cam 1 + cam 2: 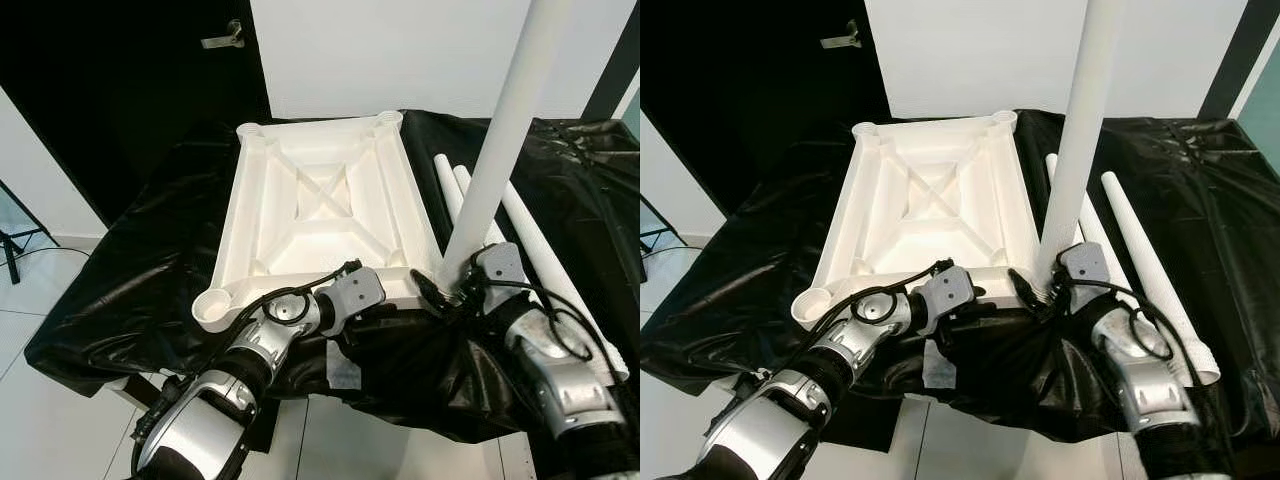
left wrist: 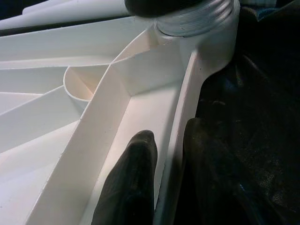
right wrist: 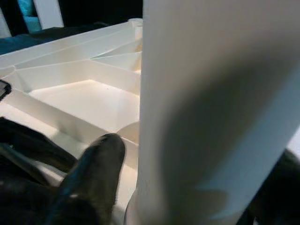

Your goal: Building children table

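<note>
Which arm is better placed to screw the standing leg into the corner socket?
The right. The right gripper already holds the upright leg at its base, while the left gripper grips the tabletop's near rim, steadying it.

White tabletop (image 1: 930,200) lies underside-up on black sheet (image 1: 1200,190). Right gripper (image 1: 1045,288) clamps upright white leg (image 1: 1080,140) at near right corner socket. Left gripper (image 1: 965,305) at near rim, fingers hidden. Two spare legs (image 1: 1145,270) lie right.

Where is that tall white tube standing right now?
The tall white plastic tube stands upright at the near right corner of the upturned white plastic tabletop, held low down by the right end effector.
</note>
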### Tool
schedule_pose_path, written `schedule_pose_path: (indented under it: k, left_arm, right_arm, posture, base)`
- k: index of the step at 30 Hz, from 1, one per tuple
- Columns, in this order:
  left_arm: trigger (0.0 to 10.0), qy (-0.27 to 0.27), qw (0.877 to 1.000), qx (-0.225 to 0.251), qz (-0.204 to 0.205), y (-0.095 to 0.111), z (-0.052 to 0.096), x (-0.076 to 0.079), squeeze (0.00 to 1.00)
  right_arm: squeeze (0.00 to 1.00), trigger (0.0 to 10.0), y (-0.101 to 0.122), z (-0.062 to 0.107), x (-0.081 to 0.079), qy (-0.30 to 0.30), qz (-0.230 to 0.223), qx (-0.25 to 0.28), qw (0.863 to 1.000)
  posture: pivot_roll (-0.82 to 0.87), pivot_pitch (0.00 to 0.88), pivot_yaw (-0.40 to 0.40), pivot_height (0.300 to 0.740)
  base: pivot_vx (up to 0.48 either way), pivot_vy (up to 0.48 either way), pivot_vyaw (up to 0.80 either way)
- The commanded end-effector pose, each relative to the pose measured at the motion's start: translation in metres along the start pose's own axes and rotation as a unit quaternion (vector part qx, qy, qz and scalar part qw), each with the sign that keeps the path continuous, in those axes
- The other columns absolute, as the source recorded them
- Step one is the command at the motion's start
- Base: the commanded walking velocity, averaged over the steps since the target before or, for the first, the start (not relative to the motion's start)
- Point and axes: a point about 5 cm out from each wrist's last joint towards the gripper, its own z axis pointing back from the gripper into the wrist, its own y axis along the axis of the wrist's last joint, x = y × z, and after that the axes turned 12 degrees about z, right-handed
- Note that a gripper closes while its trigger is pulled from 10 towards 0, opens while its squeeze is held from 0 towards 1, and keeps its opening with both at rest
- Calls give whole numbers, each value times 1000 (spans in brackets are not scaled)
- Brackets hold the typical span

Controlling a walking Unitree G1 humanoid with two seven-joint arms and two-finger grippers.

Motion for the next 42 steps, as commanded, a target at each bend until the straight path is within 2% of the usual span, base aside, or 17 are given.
schedule_pose_path:
  k: [1, 12, 16, 18, 21, 23, 24, 25, 26, 27, 29, 34, 35, 36, 37, 41, 42]
  left_arm:
    - [10000, -78, 991, -104, 42, -46, 2, 25, 0]
    - [10000, -77, 990, -106, 43, -47, 3, 24, 0]
    - [10000, -78, 990, -110, 43, -49, 6, 23, 0]
    - [10000, -77, 990, -110, 42, -49, 7, 23, 0]
    - [10000, -76, 990, -110, 42, -49, 7, 22, 0]
    - [10000, -75, 990, -108, 43, -49, 7, 23, 0]
    - [10000, -75, 990, -108, 43, -49, 7, 23, 0]
    - [10000, -76, 990, -107, 43, -50, 8, 24, 0]
    - [10000, -76, 990, -107, 44, -51, 9, 24, 0]
    - [10000, -76, 990, -107, 44, -51, 9, 24, 0]
    - [10000, -77, 990, -108, 46, -53, 10, 25, 0]
    - [10000, -78, 990, -110, 46, -54, 10, 25, 0]
    - [10000, -78, 990, -110, 45, -53, 9, 26, 0]
    - [10000, -78, 990, -109, 45, -53, 9, 26, 0]
    - [10000, -77, 990, -107, 45, -52, 8, 26, 0]
    - [10000, -76, 991, -105, 46, -51, 7, 26, 0]
    - [10000, -76, 991, -105, 46, -51, 7, 26, 0]
  right_arm:
    - [0, 0, -3, 0, -4, 25, -18, -6, 1000]
    - [0, 0, -14, 0, -2, 44, -46, -33, 997]
    - [0, 0, -20, -1, -13, -15, -73, -48, 996]
    - [0, 0, -9, -2, -34, -91, -76, -25, 993]
    - [0, 0, -5, -1, -41, -119, -83, -23, 989]
    - [0, 0, -10, 2, -52, -201, -105, -58, 972]
    - [0, 0, -10, 2, -52, -201, -105, -58, 972]
    - [0, 0, -17, 7, -51, -283, -113, -96, 948]
    - [0, 0, -19, 8, -49, -306, -114, -106, 939]
    - [0, 0, -19, 8, -49, -306, -114, -106, 939]
    - [0, 0, -20, 9, -46, -339, -112, -118, 927]
    - [0, 0, -19, 7, -46, -346, -111, -122, 923]
    - [0, 2157, -16, 2, -49, -329, -112, -115, 931]
    - [0, 2157, -14, -1, -52, -315, -112, -110, 936]
    - [1000, 10000, -11, -5, -56, -288, -118, -95, 946]
    - [1000, 10000, -4, -11, -56, -227, -107, -68, 966]
    - [1000, 10000, -4, -11, -56, -227, -107, -68, 966]
  posture:
    - [-85, 0, 50, 740]
    - [-78, 0, 56, 740]
    - [-75, 0, 57, 740]
    - [-68, 0, 55, 740]
    - [-63, 0, 52, 740]
    - [-49, 0, 49, 740]
    - [-49, 0, 49, 740]
    - [-41, 0, 49, 740]
    - [-42, 0, 50, 740]
    - [-42, 0, 50, 740]
    - [-43, 0, 53, 740]
    - [-45, 0, 51, 740]
    - [-44, 0, 49, 740]
    - [-43, 0, 48, 740]
    - [-44, 0, 48, 740]
    - [-47, 0, 44, 740]
    - [-47, 0, 44, 740]
  base:
    - [0, 0, 0]
    - [0, 0, 0]
    - [0, 0, 0]
    - [0, 0, 0]
    - [0, 0, 0]
    - [0, 0, 0]
    - [0, 0, 0]
    - [0, 0, 0]
    - [0, 0, 0]
    - [0, 0, 0]
    - [0, 0, 0]
    - [0, 0, 0]
    - [0, 0, 0]
    - [0, 0, 0]
    - [0, 0, 0]
    - [0, 0, 0]
    - [0, 0, 0]
